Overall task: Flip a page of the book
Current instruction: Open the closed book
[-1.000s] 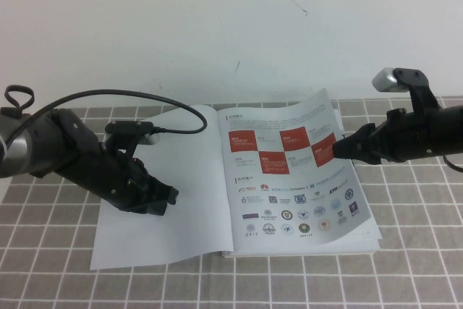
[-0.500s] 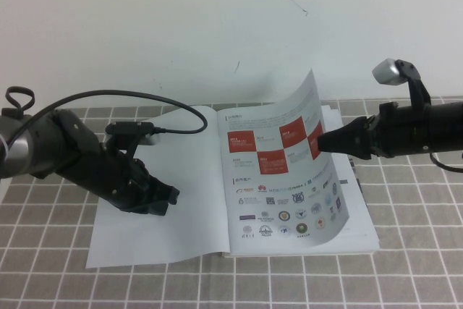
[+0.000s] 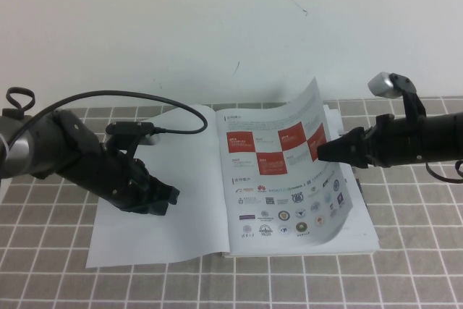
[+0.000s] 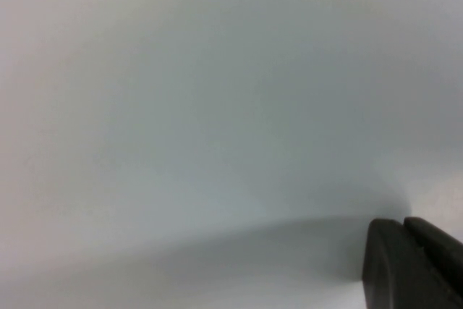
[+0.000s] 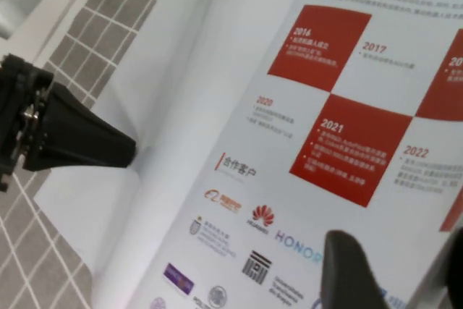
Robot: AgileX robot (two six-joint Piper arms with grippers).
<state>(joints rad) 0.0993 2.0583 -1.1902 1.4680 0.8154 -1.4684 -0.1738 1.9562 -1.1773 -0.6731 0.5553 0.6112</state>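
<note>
The page [image 3: 289,171], thin, glossy and floppy, curls up off the book's [image 3: 166,200] right half, with the open right gripper at its outer edge. The closed left gripper [image 3: 168,199] pins the blank left leaf.

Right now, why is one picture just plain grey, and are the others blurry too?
Left wrist view: the left gripper presses the blank page, filling the frame. Right wrist view: the page reads sharply; the right gripper is a dark blur. High view: evenly lit, soft shadows.

glossy paper page [image 3: 289,171], matt black plastic fingers [image 5: 354,269], checked cloth [image 3: 405,273]
</note>
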